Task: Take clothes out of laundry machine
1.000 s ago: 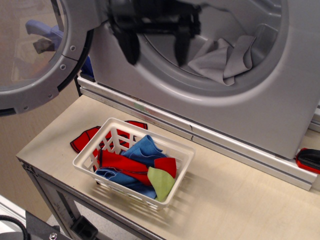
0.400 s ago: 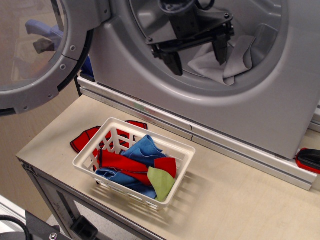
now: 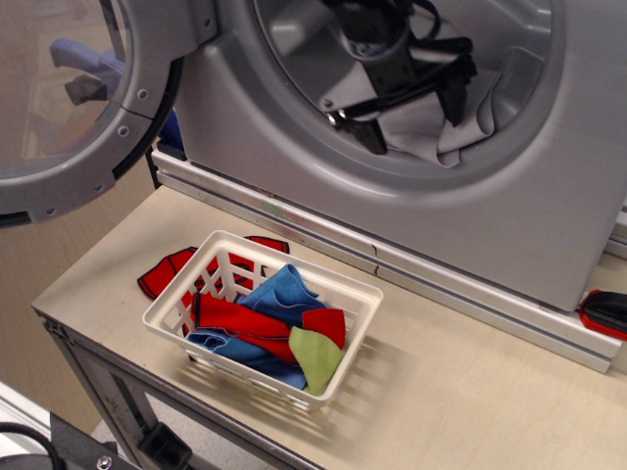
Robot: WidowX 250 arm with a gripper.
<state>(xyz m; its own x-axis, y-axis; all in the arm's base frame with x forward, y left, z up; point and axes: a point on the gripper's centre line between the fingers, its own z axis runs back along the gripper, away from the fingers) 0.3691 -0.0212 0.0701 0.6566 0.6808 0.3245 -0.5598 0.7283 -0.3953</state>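
Grey cloth point(image 3: 441, 122) lies in the washer point(image 3: 470, 211) drum, right under our pincer point(image 3: 413, 116). Pincer's spread wide, fingers either side of the cloth, grasping nothing yet. Door point(image 3: 73, 98) hangs open far left of it. Below-left on the table point(image 3: 470, 392), basket point(image 3: 171, 308) w/ red, blue, green cloths.

The large silver-grey front-loading laundry machine point(image 3: 509, 206) has a smooth, satin-sheened shell that looks like painted metal or plastic; its round door point(image 3: 73, 108) carries a glossy, see-through window. The black pincer point(image 3: 411, 119) looks like matt hard plastic or metal. The soft light grey cloth point(image 3: 431, 125) is matt and creased. The white slotted basket point(image 3: 196, 294) is smooth plastic, holding matt red, blue and lime-green cloths point(image 3: 284, 328). The pale tabletop point(image 3: 470, 392) looks like smooth, matt wood.
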